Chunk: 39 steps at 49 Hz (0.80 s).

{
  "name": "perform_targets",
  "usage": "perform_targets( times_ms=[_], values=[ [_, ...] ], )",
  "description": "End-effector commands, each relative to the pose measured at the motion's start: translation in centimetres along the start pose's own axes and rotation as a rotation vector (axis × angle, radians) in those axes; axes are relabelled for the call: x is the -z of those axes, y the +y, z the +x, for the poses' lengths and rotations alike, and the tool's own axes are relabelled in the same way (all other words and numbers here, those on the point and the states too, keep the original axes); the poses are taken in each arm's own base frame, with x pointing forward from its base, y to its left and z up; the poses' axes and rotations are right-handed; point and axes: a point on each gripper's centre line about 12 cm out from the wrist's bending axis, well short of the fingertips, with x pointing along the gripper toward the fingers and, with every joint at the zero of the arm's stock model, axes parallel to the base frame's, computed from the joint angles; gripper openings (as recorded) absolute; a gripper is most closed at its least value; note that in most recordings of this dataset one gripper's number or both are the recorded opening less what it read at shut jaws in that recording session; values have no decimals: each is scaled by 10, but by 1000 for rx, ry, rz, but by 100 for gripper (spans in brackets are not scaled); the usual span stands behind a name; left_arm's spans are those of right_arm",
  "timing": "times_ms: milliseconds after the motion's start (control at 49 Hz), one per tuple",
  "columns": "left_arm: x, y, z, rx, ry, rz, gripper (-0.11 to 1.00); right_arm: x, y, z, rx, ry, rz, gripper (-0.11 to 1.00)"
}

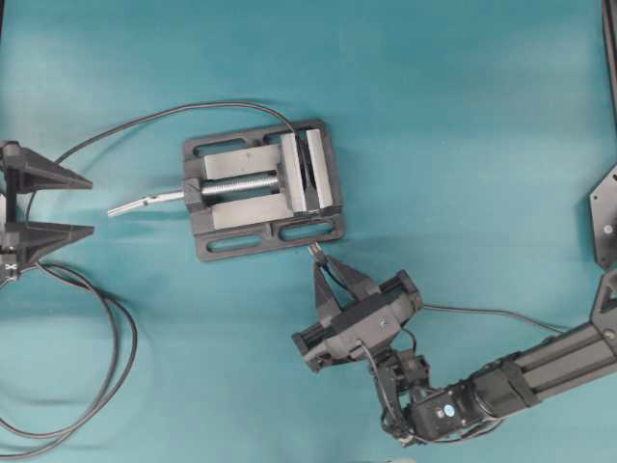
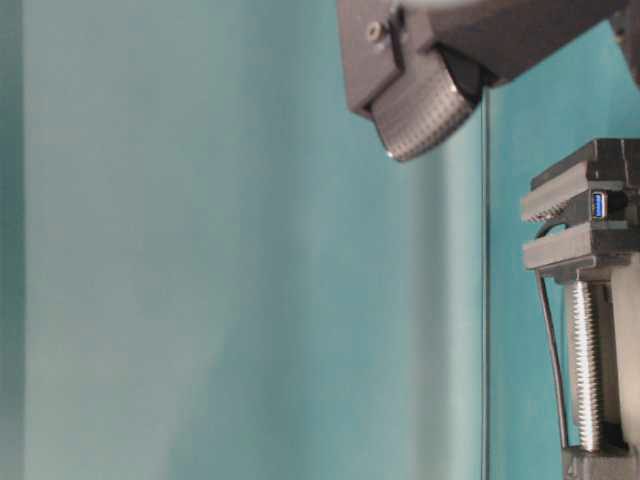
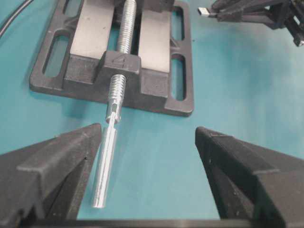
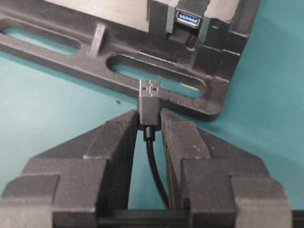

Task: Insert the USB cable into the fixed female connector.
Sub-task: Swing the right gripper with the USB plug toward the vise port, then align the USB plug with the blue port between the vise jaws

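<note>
My right gripper (image 1: 321, 262) (image 4: 150, 116) is shut on the USB cable's black plug (image 4: 150, 103). The plug's metal tip (image 1: 314, 249) points at the front edge of the grey vise (image 1: 260, 188) and sits just short of it. The thin cable trails back between the fingers. The fixed female connector (image 4: 188, 18) (image 2: 598, 205), with a blue socket, is clamped in the vise jaws, beyond the tip and slightly right in the right wrist view. My left gripper (image 1: 93, 204) (image 3: 148, 130) stands open at the left, empty, facing the vise's screw handle (image 3: 107, 166).
The thick black cable (image 1: 108, 381) runs from the vise's back around to loops at the front left. The silver screw handle (image 1: 145, 203) sticks out left of the vise. A black bracket (image 1: 605, 217) stands at the right edge.
</note>
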Motion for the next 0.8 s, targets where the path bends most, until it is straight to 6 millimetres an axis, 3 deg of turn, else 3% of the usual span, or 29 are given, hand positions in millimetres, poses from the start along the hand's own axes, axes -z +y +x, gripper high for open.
perform_targets(
  times_ms=[0,776],
  values=[
    [-4,-1,1,0,-11,-6,97,-13,7,-5,19,-2,50,20],
    [-4,-1,1,0,-11,-6,97,-27,9,1,138,-45,109,20]
  ],
)
